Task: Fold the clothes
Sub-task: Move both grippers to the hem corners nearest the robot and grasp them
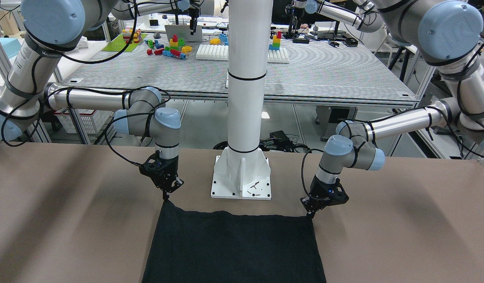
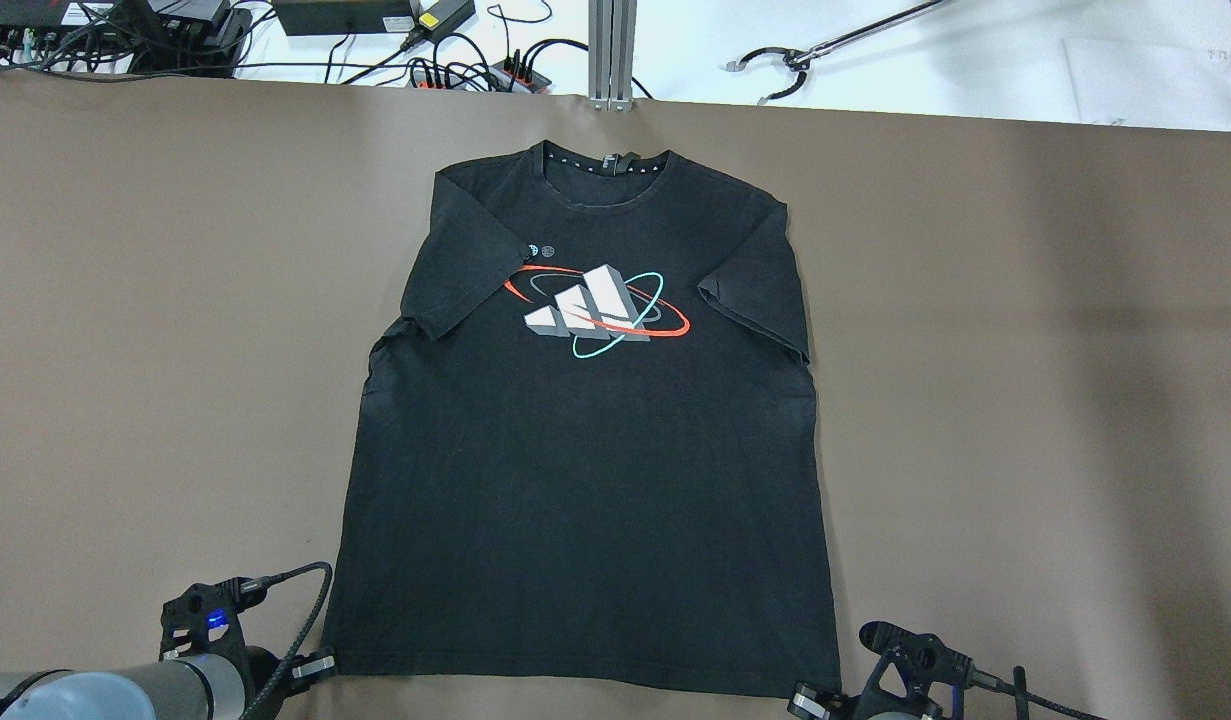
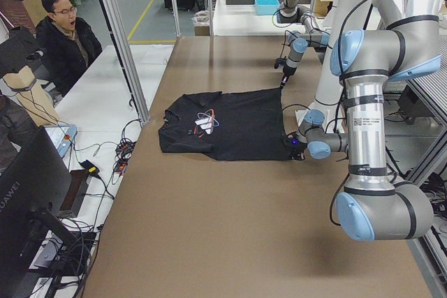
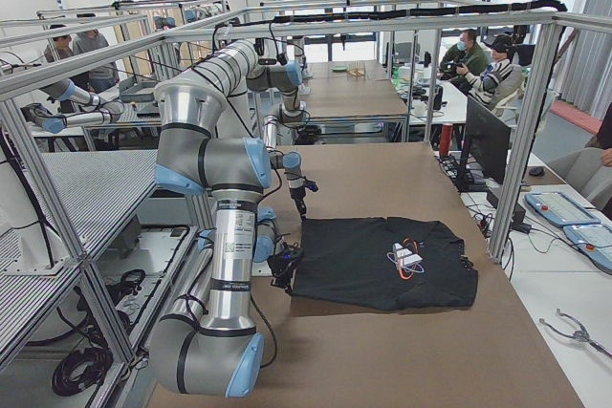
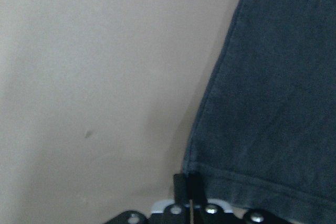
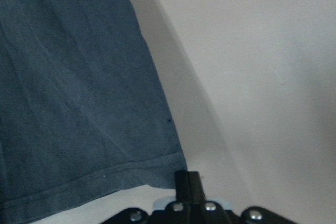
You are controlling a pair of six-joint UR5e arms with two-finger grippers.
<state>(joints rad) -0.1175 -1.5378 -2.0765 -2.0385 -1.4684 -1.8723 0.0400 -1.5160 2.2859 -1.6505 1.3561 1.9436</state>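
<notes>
The clothes are one black T-shirt [image 2: 585,450] with a white, red and teal print on the chest. It lies flat and face up on the brown table, with its collar at the far edge and its bottom hem toward the robot. My left gripper [image 2: 320,663] is closing on the hem's left corner. The left wrist view shows its fingertips [image 5: 190,192] nearly together right at that corner. My right gripper [image 2: 805,703] is shut on the other hem corner, its fingertips [image 6: 187,187] closed at the hem edge. In the front-facing view that corner [image 1: 166,201] is drawn up slightly toward the right gripper [image 1: 166,195].
The white pillar [image 1: 245,98] stands on its base plate [image 1: 242,184] just behind the hem, between the two arms. Cables and power strips [image 2: 455,70] run along the table's far edge. A person [image 3: 66,33] sits beyond that edge. Bare brown tabletop lies on both sides of the shirt.
</notes>
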